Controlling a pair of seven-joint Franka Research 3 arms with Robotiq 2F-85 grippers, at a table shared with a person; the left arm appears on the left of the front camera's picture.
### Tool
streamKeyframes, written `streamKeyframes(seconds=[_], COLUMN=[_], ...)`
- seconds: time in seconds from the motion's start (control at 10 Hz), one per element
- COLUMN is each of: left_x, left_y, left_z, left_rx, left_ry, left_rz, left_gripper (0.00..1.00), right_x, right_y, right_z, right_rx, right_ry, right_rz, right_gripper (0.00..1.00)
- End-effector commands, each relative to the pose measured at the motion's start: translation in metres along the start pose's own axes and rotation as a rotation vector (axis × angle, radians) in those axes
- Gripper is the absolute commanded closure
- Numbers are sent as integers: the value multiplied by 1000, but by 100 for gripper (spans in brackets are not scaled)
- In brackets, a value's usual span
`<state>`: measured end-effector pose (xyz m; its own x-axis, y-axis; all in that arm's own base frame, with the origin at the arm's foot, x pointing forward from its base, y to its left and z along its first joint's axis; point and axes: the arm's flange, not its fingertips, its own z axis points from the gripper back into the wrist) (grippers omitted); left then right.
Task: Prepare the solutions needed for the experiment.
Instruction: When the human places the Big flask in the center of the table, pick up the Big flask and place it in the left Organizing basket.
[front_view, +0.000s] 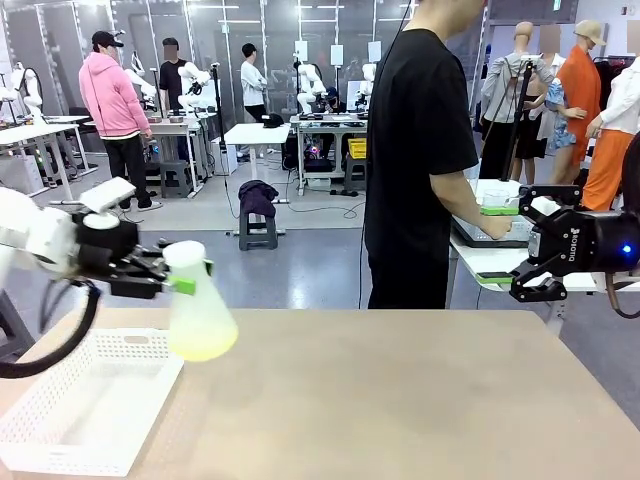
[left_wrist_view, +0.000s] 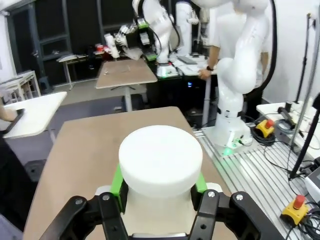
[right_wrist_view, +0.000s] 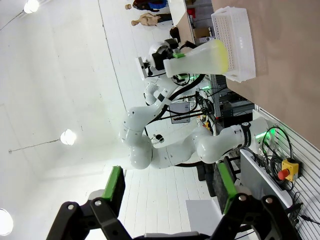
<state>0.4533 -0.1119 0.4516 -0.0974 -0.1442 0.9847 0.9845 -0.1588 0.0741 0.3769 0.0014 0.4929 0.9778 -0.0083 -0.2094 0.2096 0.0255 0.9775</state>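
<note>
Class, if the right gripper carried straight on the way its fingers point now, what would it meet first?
Probably the white links of the left arm; the open right gripper faces them across free space, though depth is unclear.

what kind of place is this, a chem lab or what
More likely a robotics lab or test hall than a chemistry lab. Other white robot arms stand at tables in the background, the left gripper holds a flask of yellow-green liquid above a plain table, and emergency-stop buttons sit by the arm's base.

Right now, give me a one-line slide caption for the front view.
Left gripper holds a frosted flask of yellow-green solution above the table, beside a white basket.
</note>
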Motion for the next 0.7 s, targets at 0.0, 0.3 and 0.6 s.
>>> streamKeyframes(seconds=[0.0, 0.3, 0.6], left_x=[10, -1, -38], left_y=[-18, -37, -39], left_z=[51, 131, 173], left_rx=[85, 192, 209], left_ry=[-10, -60, -72], left_rz=[-26, 10, 83], left_gripper=[100, 100, 100], right_x=[0, 0, 0], right_y=[1, 1, 1], right_z=[1, 1, 1], right_rx=[6, 6, 6], right_ry=[-1, -1, -1], right_rz=[-7, -7, -7], right_gripper=[10, 10, 10])
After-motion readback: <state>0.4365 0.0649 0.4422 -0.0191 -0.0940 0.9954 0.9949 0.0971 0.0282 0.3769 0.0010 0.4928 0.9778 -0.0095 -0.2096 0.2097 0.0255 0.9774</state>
